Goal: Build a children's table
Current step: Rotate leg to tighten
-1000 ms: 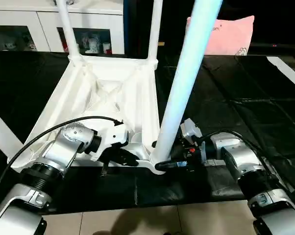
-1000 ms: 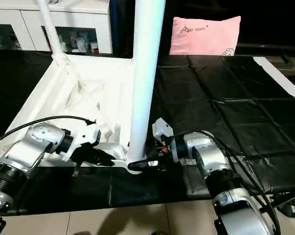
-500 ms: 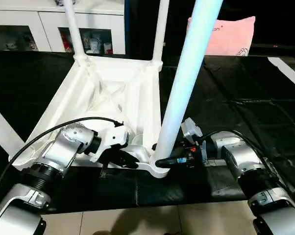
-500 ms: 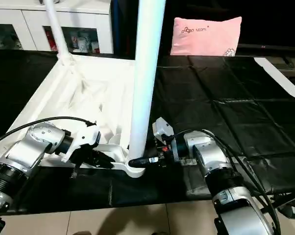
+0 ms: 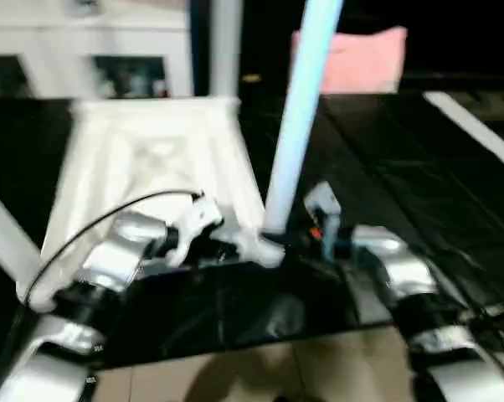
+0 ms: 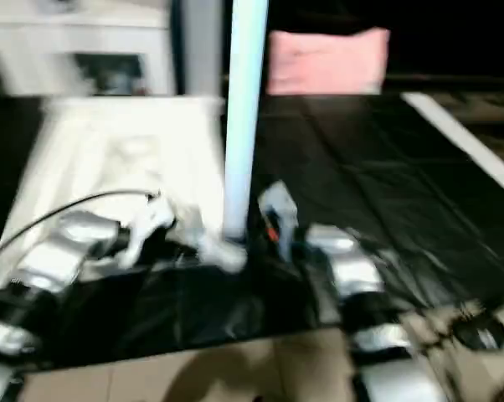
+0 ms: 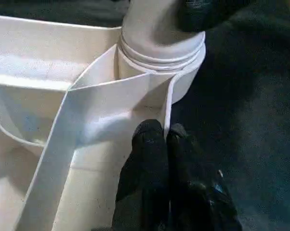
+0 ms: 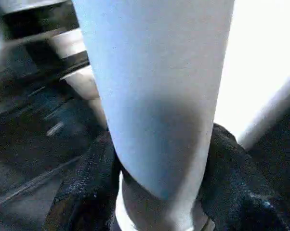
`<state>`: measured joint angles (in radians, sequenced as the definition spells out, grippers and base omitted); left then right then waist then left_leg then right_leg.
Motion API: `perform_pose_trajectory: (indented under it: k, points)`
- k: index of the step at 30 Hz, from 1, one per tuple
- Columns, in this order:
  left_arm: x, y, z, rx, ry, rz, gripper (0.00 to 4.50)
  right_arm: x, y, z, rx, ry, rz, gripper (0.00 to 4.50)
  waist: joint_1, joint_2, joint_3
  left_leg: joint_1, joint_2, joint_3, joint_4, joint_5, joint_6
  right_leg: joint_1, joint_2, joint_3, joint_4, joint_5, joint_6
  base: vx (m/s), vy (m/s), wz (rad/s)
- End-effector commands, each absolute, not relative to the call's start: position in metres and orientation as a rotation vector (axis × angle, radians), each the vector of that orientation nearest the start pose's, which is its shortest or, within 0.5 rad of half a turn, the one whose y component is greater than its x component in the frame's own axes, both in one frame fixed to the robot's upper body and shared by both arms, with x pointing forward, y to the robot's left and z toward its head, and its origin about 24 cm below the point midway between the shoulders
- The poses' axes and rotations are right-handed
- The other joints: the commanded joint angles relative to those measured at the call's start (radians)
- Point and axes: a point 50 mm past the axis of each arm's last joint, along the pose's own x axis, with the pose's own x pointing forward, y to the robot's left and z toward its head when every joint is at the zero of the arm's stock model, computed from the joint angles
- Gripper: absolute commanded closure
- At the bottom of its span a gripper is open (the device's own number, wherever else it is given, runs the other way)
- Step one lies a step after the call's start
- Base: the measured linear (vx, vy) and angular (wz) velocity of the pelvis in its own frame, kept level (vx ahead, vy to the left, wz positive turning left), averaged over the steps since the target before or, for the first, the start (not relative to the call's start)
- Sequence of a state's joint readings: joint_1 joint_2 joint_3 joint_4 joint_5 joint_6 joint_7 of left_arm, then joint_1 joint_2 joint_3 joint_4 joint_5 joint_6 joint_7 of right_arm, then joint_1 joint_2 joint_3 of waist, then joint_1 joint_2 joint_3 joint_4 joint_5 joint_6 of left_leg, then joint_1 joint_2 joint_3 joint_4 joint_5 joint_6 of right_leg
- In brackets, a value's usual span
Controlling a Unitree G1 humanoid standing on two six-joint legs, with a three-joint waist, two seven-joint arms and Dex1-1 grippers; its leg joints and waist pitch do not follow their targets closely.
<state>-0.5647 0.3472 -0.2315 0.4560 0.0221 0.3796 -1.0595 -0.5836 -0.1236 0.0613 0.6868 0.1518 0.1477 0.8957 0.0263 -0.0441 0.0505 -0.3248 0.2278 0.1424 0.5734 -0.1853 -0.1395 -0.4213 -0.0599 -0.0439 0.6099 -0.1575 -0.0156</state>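
The white children's table [image 5: 143,159] lies upside down on a black mat, its legs pointing up. The nearest leg [image 5: 298,126] stands in the near corner socket [image 7: 162,53]. My right gripper [image 5: 290,243] is at this leg's base. In the right wrist view its black fingers [image 8: 87,187] press against both sides of the tube, shut on it. My left gripper [image 7: 165,134] is just to the left of that corner, shut on the thin raised rim beside the socket. Another leg [image 5: 5,243] slants at the left edge, and one more leg [image 5: 225,50] rises at the far corner.
A pink pillow [image 5: 352,59] lies at the back right on the black mat [image 5: 403,167]. A white cabinet [image 5: 84,50] with glass doors stands behind the table. A strip of tiled floor [image 5: 235,368] shows in front of the mat, between my forearms.
The head views have swung and blurred, so the camera has moved. Both grippers stay at the near corner, the right one at the leg's base and the left one on the rim.
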Motion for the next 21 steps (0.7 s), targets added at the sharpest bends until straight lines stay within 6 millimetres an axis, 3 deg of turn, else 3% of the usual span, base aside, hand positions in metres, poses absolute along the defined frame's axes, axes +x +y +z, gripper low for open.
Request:
perform_pose_trajectory:
  k: [1, 2, 3, 5, 10, 11, 14, 15, 21]
  points:
    - [0.328, 0.097, 0.073, 0.233, 0.417, -1.101, 4.50, 0.325, -0.053, 0.032, 0.147, 0.378, 1.000, 2.47, 0.006, 0.002, -0.055, -0.026, -0.027, 0.018, -0.063, -0.281, 0.008, 0.056, -0.046, 0.016, -0.103, -0.565, -0.079, 0.000, 0.000, 0.00]
    - [0.332, 0.091, 0.075, 0.219, 0.399, -1.061, 4.50, 0.327, -0.046, 0.032, 0.147, 0.382, 0.967, 2.47, 0.004, 0.003, -0.056, -0.025, -0.027, 0.019, -0.062, -0.279, 0.010, 0.053, -0.046, 0.018, -0.102, -0.559, -0.082, 0.000, 0.000, 0.00]
    - [0.333, 0.088, 0.076, 0.213, 0.392, -1.042, 4.50, 0.327, -0.043, 0.032, 0.146, 0.384, 0.952, 2.47, 0.004, -0.004, -0.056, -0.026, -0.028, 0.020, -0.061, -0.275, 0.016, 0.053, -0.045, 0.017, -0.105, -0.559, -0.080, 0.000, 0.000, 0.00]
    - [0.339, 0.076, 0.078, 0.186, 0.366, -0.962, 4.50, 0.329, -0.030, 0.033, 0.136, 0.385, 0.902, 2.47, 0.002, -0.001, -0.057, -0.024, -0.030, 0.023, -0.058, -0.258, 0.018, 0.048, -0.042, 0.018, -0.103, -0.529, -0.088, 0.000, 0.000, 0.00]
    - [0.347, 0.068, 0.079, 0.196, 0.363, -0.860, 4.50, 0.333, -0.021, 0.033, 0.131, 0.396, 0.804, 2.47, 0.007, 0.002, -0.067, -0.029, -0.024, 0.027, -0.058, -0.193, 0.036, 0.055, -0.038, 0.026, -0.079, -0.298, -0.157, 0.000, 0.000, 0.00]
    - [0.348, 0.070, 0.080, 0.206, 0.364, -0.847, 4.50, 0.333, -0.022, 0.034, 0.142, 0.385, 0.801, 1.94, 0.011, 0.004, -0.068, -0.031, -0.026, 0.028, -0.057, -0.178, 0.041, 0.059, -0.038, 0.028, -0.076, -0.262, -0.168, 0.000, 0.000, 0.00]
    - [0.348, 0.074, 0.079, 0.228, 0.373, -0.844, 4.50, 0.335, -0.030, 0.034, 0.132, 0.368, 0.775, 1.81, 0.014, 0.005, -0.069, -0.033, -0.026, 0.029, -0.057, -0.159, 0.053, 0.064, -0.039, 0.028, -0.071, -0.202, -0.192, 0.000, 0.000, 0.00]
    - [0.346, 0.078, 0.077, 0.262, 0.360, -0.874, 4.50, 0.337, -0.042, 0.033, 0.123, 0.345, 0.751, 1.63, 0.014, 0.013, -0.067, -0.031, -0.025, 0.029, -0.058, -0.172, 0.050, 0.062, -0.040, 0.028, -0.074, -0.212, -0.194, 0.000, 0.000, 0.00]
    - [0.334, 0.094, 0.065, 0.332, 0.397, -0.991, 4.50, 0.338, -0.077, 0.043, 0.207, 0.211, 0.756, 1.00, 0.015, 0.011, -0.064, -0.029, -0.021, 0.028, -0.062, -0.232, 0.057, 0.062, -0.041, 0.028, -0.084, -0.290, -0.175, 0.000, 0.000, 0.00]
